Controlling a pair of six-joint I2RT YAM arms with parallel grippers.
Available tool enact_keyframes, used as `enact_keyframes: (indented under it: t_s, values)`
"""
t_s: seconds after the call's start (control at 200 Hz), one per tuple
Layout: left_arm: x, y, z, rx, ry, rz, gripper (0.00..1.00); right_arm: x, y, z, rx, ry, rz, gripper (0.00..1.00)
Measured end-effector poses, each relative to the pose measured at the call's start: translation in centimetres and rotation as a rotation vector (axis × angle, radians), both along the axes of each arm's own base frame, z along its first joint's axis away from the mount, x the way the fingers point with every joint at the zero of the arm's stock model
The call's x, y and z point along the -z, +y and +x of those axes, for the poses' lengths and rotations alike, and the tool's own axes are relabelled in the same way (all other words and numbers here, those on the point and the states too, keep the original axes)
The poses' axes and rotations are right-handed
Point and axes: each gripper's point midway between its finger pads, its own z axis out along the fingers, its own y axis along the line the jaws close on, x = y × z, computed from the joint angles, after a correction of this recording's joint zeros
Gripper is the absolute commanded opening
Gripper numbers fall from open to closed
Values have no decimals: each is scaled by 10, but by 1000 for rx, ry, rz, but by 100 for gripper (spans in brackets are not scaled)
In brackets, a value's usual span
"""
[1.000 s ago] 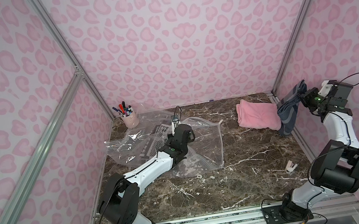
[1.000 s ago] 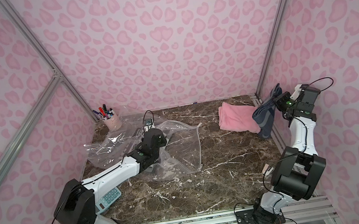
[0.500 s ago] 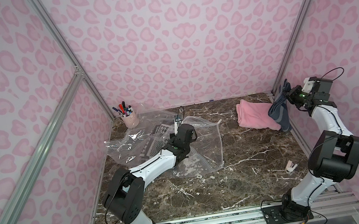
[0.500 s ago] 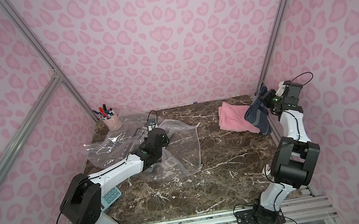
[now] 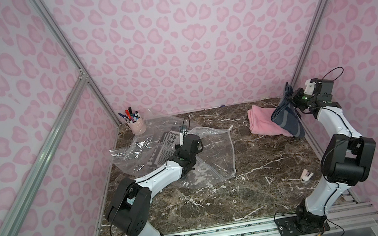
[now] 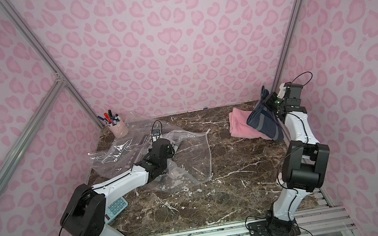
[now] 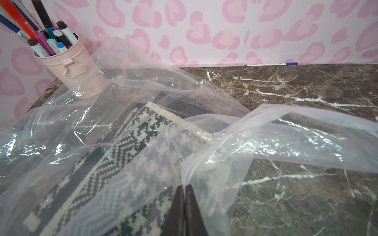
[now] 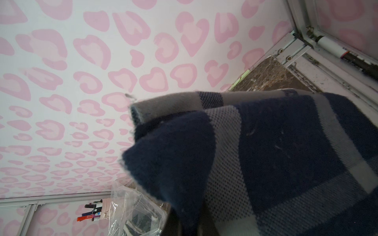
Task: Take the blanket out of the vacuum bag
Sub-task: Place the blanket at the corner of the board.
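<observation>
While the left end effector (image 7: 185, 189) was closed, pinching a fold of the bag (image 7: 286, 139), the right end effector (image 5: 292, 99) was clamped on a raised navy blanket (image 5: 287, 123); its lower part hung over a pink blanket (image 5: 261, 123) at the far right of the counter (image 5: 219, 195); the bag lay far left, a patterned blanket (image 7: 131, 147) inside.

readable text: none | orange marker (image 7: 18, 16): small print, too blurred to read | calculator (image 6: 116, 207): key marks too small to read
</observation>
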Motion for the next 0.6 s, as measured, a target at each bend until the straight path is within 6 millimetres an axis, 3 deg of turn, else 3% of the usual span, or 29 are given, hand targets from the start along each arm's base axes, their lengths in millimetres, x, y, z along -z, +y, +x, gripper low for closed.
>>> enact_keyframes:
  t_s: [0.205,0.45,0.6]
  values:
    - [-1,1,-1,2,-3,-7,4,-7,16,9,-28,-15,-12,0]
    - [-2,0,-2,12,-3,-17,4,4,31,14,-58,18,-21,0]
    - [1,-2,-2,18,3,-26,4,24,51,20,-111,56,-33,0]
